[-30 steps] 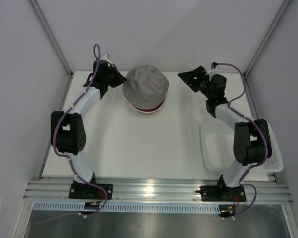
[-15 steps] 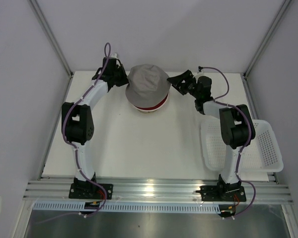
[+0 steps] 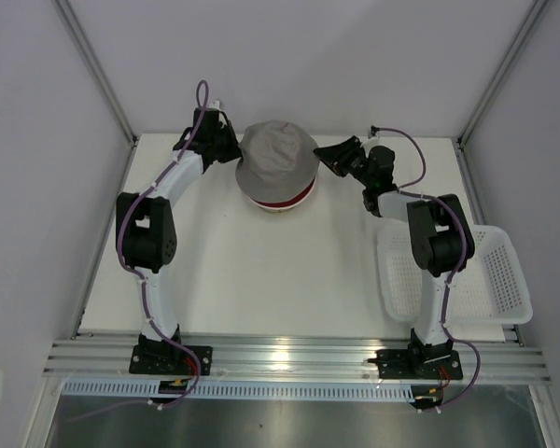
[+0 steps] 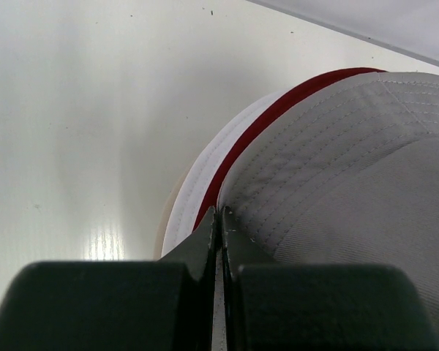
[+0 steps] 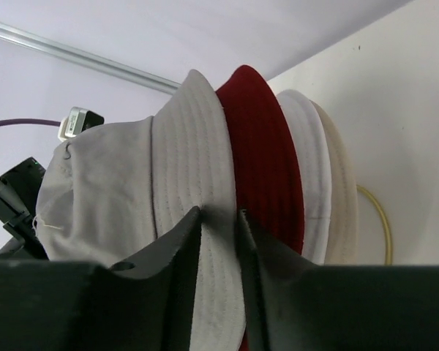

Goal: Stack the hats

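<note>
grey hat (image 3: 278, 154) caps the stack, far middle of the worktop (image 3: 261, 271). red hat (image 5: 260, 146) is a sliver overhead; my right wrist view bares it and white hat (image 5: 307, 168). left tool (image 4: 219, 213) pinches grey brim; right tool (image 5: 219, 213) straddles it, bite unclear.

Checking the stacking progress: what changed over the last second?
The right gripper swung left to the grey hat and closed round its right brim. The left gripper, shut all along, edged closer at the left brim. The white mesh basket stayed put.
</note>
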